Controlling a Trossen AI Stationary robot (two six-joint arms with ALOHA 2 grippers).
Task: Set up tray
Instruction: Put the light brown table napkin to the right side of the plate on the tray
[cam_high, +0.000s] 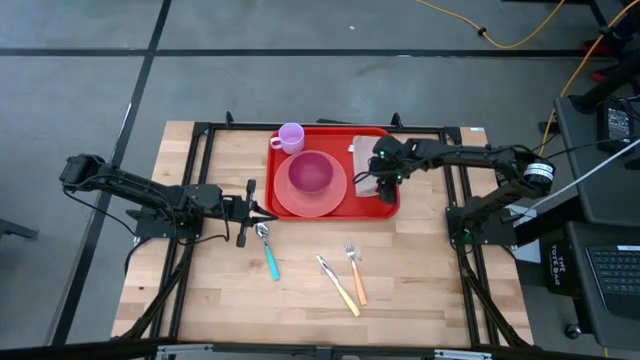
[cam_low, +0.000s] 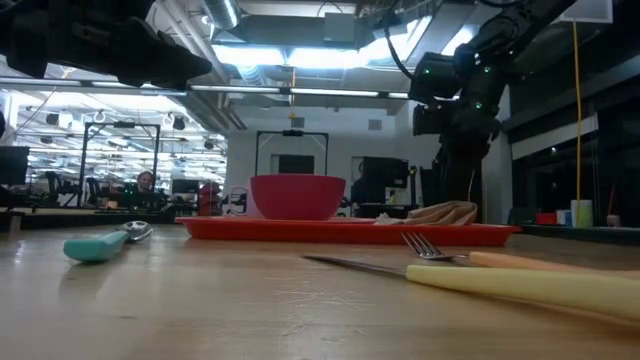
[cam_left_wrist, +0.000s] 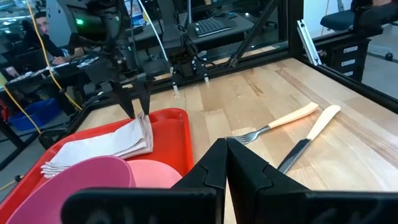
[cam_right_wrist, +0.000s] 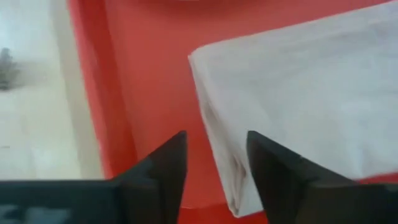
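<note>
Red tray (cam_high: 389, 203) sits at the far middle of the wooden table (cam_high: 420, 290). On it: a pink plate (cam_high: 285, 195) with a pink bowl (cam_high: 311, 173), a lilac cup (cam_high: 291, 137) at the far left corner, and a folded napkin (cam_high: 366, 165) along the right side.

Right gripper (cam_high: 381, 181) is over the tray's right near part, above the napkin's near end. Its fingers (cam_right_wrist: 160, 168) stand apart with a clear gap, straddling the napkin's corner edge; nothing is pinched between them, and contact with the napkin cannot be told.

Left gripper (cam_high: 262, 212) is raised well above the table just near of the tray's left corner, fingers (cam_left_wrist: 211, 163) pressed together, holding nothing.

Near of the tray lie a teal-handled spoon (cam_high: 267, 250), a knife (cam_high: 338, 285) with a pale handle, and a fork (cam_high: 355, 272) with an orange handle. The spoon's bowl is well below the left gripper's tips.
</note>
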